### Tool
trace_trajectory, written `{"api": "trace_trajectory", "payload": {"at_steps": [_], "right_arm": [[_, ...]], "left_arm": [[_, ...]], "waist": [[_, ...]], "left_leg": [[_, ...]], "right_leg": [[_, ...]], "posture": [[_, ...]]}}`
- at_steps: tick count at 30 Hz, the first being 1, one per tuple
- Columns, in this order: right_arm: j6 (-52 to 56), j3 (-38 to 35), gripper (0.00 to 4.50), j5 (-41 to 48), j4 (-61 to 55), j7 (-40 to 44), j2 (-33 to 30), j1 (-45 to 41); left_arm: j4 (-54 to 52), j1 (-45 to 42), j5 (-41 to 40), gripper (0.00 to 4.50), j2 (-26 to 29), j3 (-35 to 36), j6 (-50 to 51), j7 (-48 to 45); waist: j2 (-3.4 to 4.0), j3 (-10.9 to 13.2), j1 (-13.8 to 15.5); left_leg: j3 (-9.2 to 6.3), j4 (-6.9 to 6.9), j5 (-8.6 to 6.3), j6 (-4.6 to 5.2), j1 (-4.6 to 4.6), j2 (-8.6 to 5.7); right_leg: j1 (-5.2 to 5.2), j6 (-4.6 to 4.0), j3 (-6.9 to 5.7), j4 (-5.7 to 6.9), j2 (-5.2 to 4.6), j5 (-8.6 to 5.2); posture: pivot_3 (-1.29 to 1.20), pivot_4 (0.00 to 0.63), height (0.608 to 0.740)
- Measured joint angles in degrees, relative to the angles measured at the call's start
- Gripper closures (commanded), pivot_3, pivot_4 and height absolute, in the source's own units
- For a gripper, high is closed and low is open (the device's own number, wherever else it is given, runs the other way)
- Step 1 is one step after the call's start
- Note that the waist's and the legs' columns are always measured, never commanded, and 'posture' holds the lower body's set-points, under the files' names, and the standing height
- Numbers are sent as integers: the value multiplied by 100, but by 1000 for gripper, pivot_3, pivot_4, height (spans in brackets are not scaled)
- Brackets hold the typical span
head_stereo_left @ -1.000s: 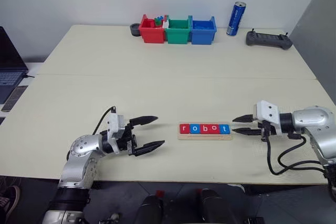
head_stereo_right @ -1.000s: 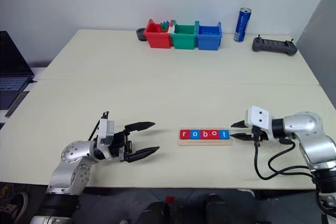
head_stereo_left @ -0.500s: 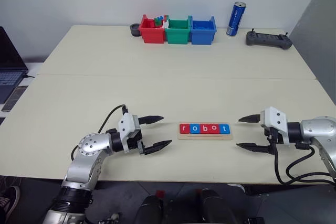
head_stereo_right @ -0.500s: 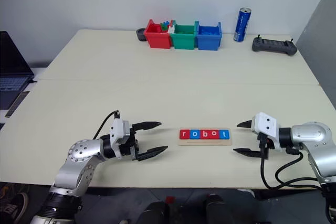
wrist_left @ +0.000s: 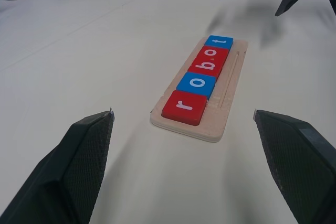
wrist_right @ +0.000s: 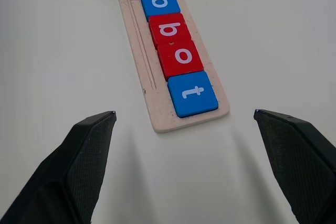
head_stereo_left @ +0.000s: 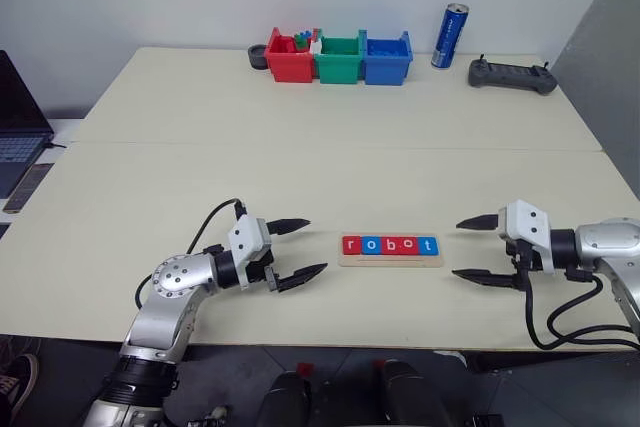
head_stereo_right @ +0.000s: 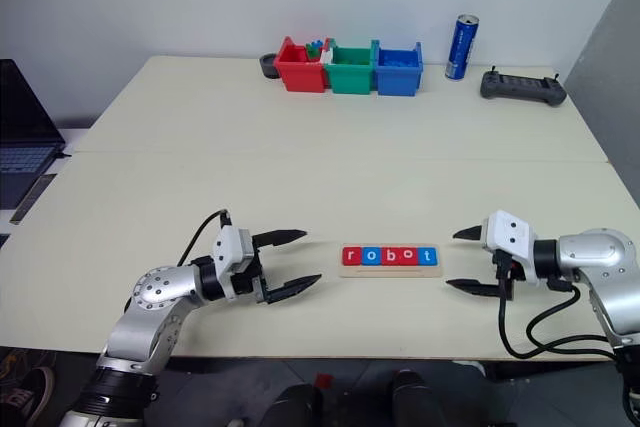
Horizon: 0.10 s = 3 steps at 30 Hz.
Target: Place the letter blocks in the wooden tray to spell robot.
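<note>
1. Cream-coloured table spans the whole scene, with a seam running across its middle.
2. Dark laptop sits off the table's edge at nine o'clock from the table's centre.
3. Three plastic bins, red, green and blue, stand touching in a row at twelve o'clock from the wooden tray, well apart from it near the far edge; the red one holds small coloured pieces.
4. At two o'clock from the tray, near the far edge, a black controller lies flat, with a blue can upright just beside it, between it and the bins.
5. Left gripper hovers at nine o'clock from the tray, near it but not touching, its two black fingers spread wide and nothing between them.
6. Right gripper sits at three o'clock from the tray, likewise apart from it, its fingers spread wide and empty, pointing at the tray's end.
7. Wooden tray, a pale strip, lies flat on the near half of the table between the two grippers, a thin groove along its near side.
8. Letter blocks lie side by side in the tray, touching in one row: red r, blue o, red b, red o, blue t, spelling robot from the robot's left to its right.
</note>
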Motion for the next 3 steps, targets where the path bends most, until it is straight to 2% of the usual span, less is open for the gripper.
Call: {"api": "trace_trajectory", "payload": {"at_steps": [3], "right_arm": [[-4, 1, 23, -1, 17, -1, 1, -3]], "left_arm": [[0, -9, -52, 0, -8, -27, 0, -97]], "waist": [[0, 0, 1]], "left_leg": [[1, 0, 0, 0, 0, 0]], "right_leg": [[0, 0, 0, 0, 0, 0]], "posture": [[0, 150, 740]]}}
